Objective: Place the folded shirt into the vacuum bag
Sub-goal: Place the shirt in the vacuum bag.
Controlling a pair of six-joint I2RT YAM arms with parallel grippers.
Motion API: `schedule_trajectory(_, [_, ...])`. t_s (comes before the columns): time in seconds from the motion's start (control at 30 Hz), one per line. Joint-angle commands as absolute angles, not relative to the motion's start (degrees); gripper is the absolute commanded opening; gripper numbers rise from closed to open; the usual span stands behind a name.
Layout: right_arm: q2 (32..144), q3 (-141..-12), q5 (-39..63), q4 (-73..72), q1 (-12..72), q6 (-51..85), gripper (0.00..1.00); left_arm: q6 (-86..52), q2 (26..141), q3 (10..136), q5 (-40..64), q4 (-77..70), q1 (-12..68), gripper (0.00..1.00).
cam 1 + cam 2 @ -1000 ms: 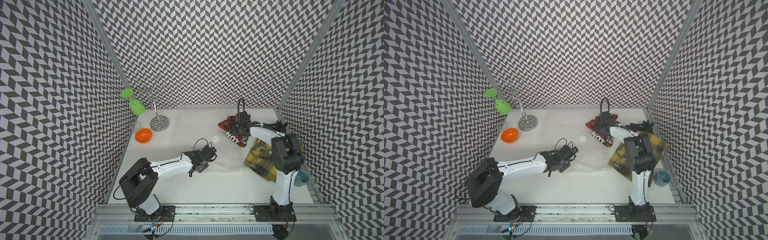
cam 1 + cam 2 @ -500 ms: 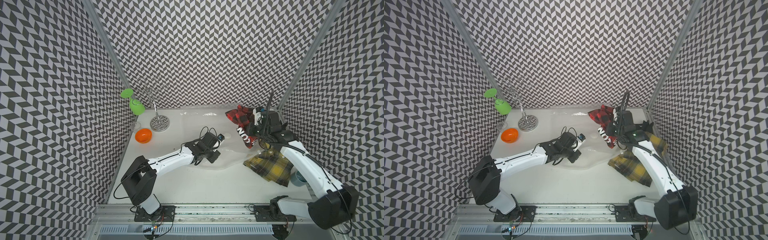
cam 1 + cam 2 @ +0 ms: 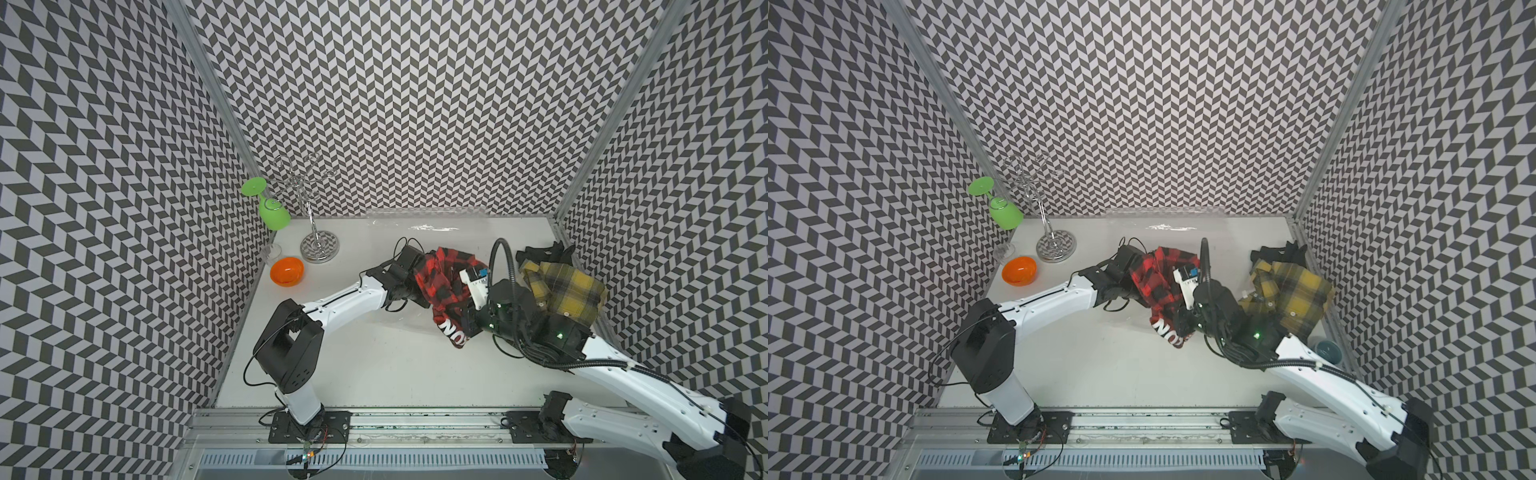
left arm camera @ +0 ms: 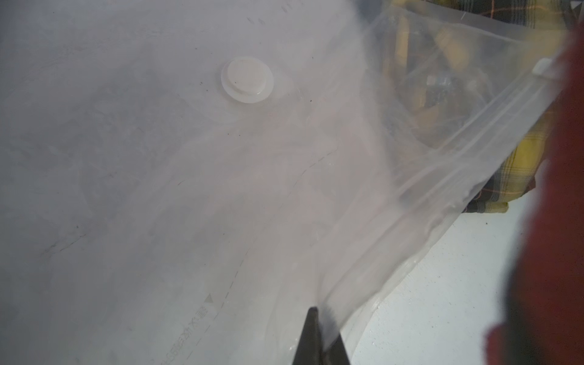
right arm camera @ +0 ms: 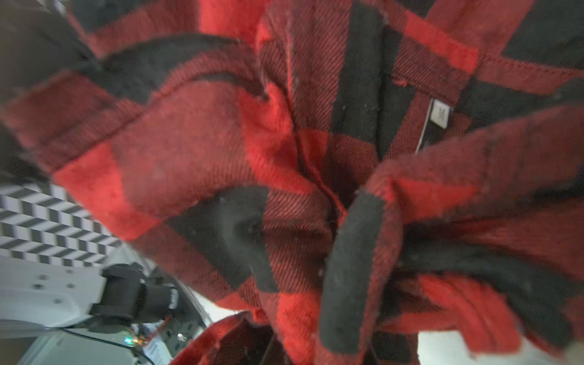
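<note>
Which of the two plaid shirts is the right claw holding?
The red-and-black plaid shirt, bunched in the right claw; the yellow plaid shirt lies on the table, in no claw.
</note>
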State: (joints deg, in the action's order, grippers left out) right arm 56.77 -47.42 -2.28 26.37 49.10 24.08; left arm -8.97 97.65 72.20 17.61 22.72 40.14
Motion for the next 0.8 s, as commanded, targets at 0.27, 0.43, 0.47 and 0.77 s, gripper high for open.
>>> schedule_trajectory(0.27, [64.0, -33.7, -11.8, 25.0, 47.0, 34.6, 0.00, -9.9, 89.1, 76.3, 23.4, 23.2, 37.4, 0.00])
schedule_trajectory(0.43, [72.4, -37.2, -9.9, 28.9, 47.3, 32.6, 0.00, -10.8, 86.2, 76.4, 23.5, 22.8, 37.4, 0.00])
schedule_trajectory(0.47, [72.6, -38.3, -10.2, 29.1, 47.7, 32.2, 0.00, -10.8, 85.9, 76.0, 23.5, 22.4, 37.4, 0.00])
schedule_trajectory(0.77, [68.8, -43.9, 1.0, 23.7, 48.3, 30.1, 0.00, -11.0, 87.8, 72.9, 23.4, 19.1, 37.7, 0.00])
